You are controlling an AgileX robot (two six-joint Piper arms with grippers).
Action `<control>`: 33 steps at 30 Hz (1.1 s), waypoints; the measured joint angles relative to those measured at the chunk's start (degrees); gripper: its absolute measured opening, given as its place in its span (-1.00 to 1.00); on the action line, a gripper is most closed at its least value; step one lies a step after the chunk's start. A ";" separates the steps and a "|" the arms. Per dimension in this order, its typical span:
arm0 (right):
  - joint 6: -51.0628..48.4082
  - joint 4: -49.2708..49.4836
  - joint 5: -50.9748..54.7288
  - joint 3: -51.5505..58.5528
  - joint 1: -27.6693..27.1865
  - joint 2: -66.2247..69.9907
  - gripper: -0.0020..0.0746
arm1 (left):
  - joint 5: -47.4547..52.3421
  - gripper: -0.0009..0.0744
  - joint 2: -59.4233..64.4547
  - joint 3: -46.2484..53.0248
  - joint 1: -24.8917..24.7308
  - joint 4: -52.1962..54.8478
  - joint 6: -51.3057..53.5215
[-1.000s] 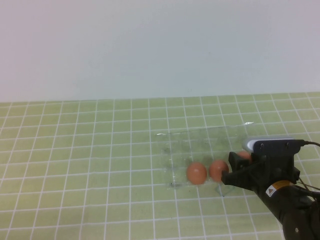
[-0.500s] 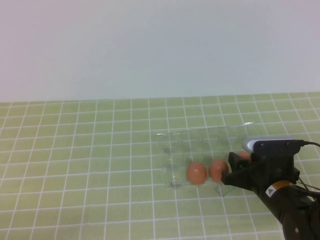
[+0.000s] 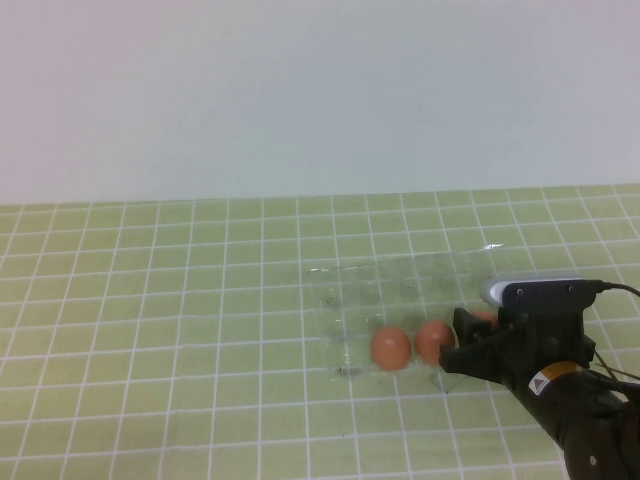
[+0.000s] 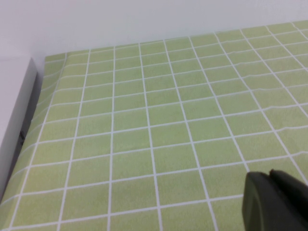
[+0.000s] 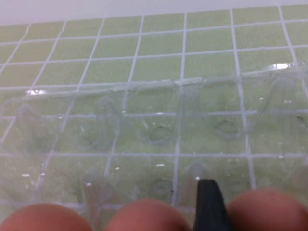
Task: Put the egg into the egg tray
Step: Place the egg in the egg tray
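Three orange-brown eggs sit along the near row of the clear egg tray (image 3: 400, 285): two (image 3: 390, 347) (image 3: 434, 341) stand free, and the third egg (image 3: 487, 316) peeks out behind my right gripper (image 3: 464, 338). In the right wrist view the tray's (image 5: 159, 110) moulded cups lie ahead, with the three eggs at the picture's lower edge. One dark finger (image 5: 209, 207) stands against the egg (image 5: 267, 209), between it and the middle egg (image 5: 147, 216); the gripper is open at this egg. My left gripper (image 4: 272, 179) is shut and empty, over bare green tiles away from the tray.
Green tiled mat (image 3: 150, 300) covers the table up to a pale wall. A white raised edge (image 4: 14, 120) borders the mat in the left wrist view. The tray's far row of cups holds nothing.
My right gripper, the eggs and the tray have shifted slightly to the left. The left arm has not moved.
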 joint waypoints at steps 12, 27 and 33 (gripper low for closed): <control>0.00 -0.39 0.37 0.00 0.00 0.00 0.17 | 0.00 -0.98 0.00 0.00 0.00 0.00 0.00; 0.13 -1.94 0.37 -0.08 0.00 -1.75 0.17 | 0.00 -0.98 0.00 0.00 0.00 0.00 0.00; -1.72 -3.62 -0.07 -0.08 0.00 -5.75 0.17 | 0.00 -0.98 0.00 0.00 0.00 0.00 0.00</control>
